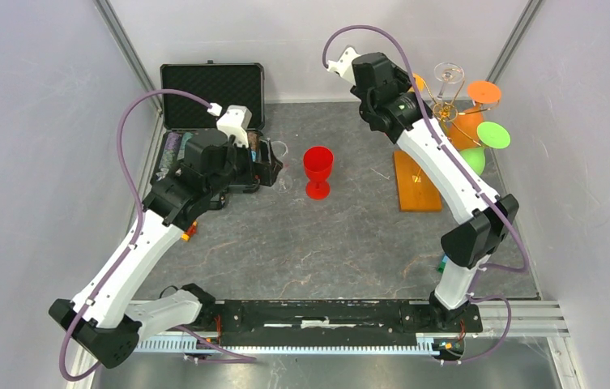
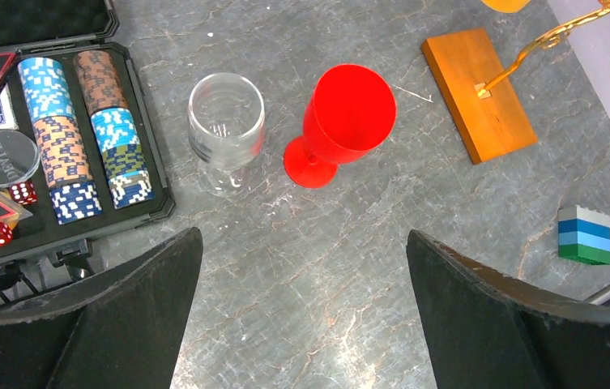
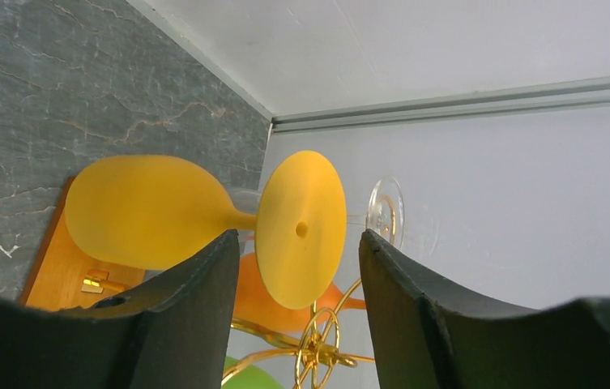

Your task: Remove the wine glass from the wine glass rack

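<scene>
The gold wire wine glass rack (image 1: 445, 109) stands on its orange-brown wooden base (image 1: 416, 182) at the back right. Several glasses hang from it upside down: yellow (image 3: 147, 212), orange (image 1: 484, 91), green (image 1: 493, 134) and clear (image 1: 449, 77). My right gripper (image 1: 409, 83) is open at the rack. In the right wrist view its fingers (image 3: 297, 239) stand either side of the yellow glass's foot (image 3: 301, 229) without closing on it. My left gripper (image 1: 267, 166) is open and empty over the table (image 2: 301, 243).
A red wine glass (image 1: 317, 172) and a clear glass (image 2: 227, 121) stand on the table between the arms. An open black chip case (image 1: 212, 89) lies at the back left. A small blue-green block (image 2: 585, 235) lies near the right arm's base. Walls are close behind the rack.
</scene>
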